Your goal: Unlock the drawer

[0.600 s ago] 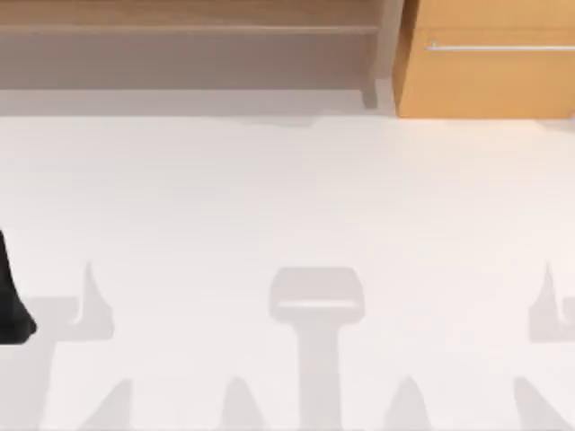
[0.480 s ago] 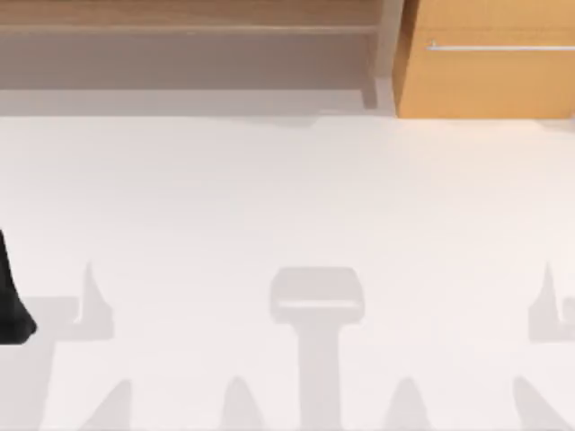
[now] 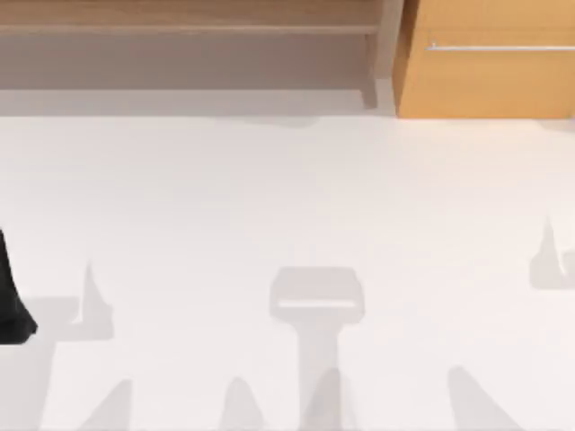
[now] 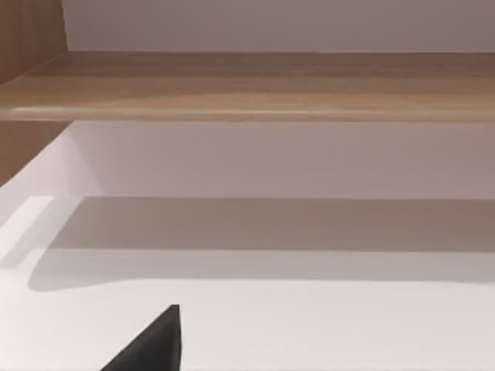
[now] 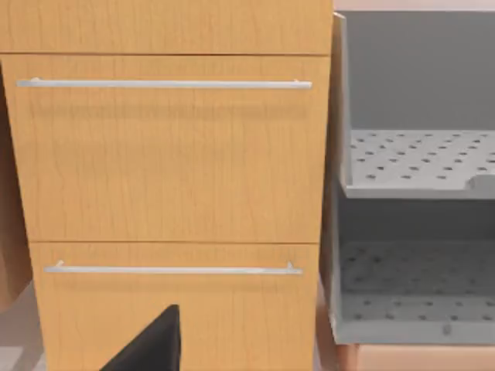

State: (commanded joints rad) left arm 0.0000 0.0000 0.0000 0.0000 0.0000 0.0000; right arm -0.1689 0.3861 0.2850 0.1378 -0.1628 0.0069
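Drawer (image 3: 490, 67), shut at the table's two o'clock, runs its handle (image 3: 499, 47) left-right squarely ahead of the right gripper, the nearer one; left arm (image 3: 11, 296) parked at nine o'clock; neither grip can be judged.

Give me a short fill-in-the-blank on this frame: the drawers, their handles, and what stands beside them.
1. In the right wrist view, two drawer fronts are stacked, each with a thin ____ bar handle.
2. Both the upper drawer and the lower drawer are fully ____.
3. Beside the drawers stands a grey rack whose shelves are dotted with ____.
4. In the top view, the drawer cabinet sits at the table's far ____ side.

Missing words: silver; closed; holes; right
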